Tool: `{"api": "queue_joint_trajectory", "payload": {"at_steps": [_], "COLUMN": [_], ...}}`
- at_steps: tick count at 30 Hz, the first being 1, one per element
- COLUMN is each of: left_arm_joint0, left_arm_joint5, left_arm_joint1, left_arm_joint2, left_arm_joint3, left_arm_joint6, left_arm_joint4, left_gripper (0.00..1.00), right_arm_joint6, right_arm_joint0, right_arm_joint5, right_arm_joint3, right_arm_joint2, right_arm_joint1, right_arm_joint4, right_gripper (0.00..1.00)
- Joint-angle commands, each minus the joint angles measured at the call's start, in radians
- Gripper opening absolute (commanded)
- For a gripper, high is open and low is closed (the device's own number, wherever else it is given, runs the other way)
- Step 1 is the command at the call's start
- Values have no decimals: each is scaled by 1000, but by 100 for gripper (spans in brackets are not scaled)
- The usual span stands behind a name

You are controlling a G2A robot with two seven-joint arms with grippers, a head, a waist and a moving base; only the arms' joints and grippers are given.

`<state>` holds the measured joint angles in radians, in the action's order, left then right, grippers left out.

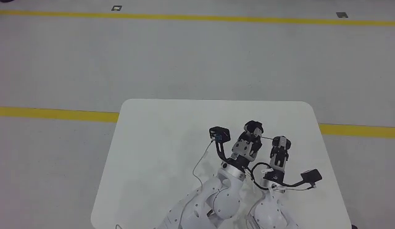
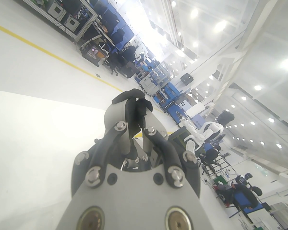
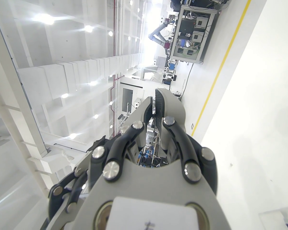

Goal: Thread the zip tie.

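Two closed end effectors: L gripper [image 1: 253,129] & R gripper [image 1: 281,142], close together above the table [image 1: 166,142], fingers pressed together, each apparently pinching one end of the thin zip tie [image 1: 266,137] spanning betw. them.

Zip tie [image 1: 266,138]: a thin dark strip, held clear above the table's far right part. It spans roughly level between the closed jaws of the left gripper [image 1: 253,129] and the right gripper [image 1: 281,142]. Whether it is threaded cannot be told.
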<state>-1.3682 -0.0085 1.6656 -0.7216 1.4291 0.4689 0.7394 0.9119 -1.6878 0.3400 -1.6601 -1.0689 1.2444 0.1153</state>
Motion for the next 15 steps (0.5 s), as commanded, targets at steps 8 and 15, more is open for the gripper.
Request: {"api": "queue_joint_trajectory", "payload": {"at_steps": [8, 15], "left_arm_joint0": [-3, -4], "left_arm_joint5": [-1, 2], "left_arm_joint1": [-1, -3], "left_arm_joint2": [-1, 1], "left_arm_joint3": [4, 9], "left_arm_joint6": [-2, -6], "left_arm_joint4": [1, 5], "left_gripper": [0, 0], "right_arm_joint6": [16, 25], "right_arm_joint0": [6, 11], "right_arm_joint5": [0, 0], "right_arm_joint3": [3, 3], "right_arm_joint2": [14, 22], "right_arm_joint1": [-7, -12], "right_arm_joint4": [2, 1], "right_gripper": [3, 6]}}
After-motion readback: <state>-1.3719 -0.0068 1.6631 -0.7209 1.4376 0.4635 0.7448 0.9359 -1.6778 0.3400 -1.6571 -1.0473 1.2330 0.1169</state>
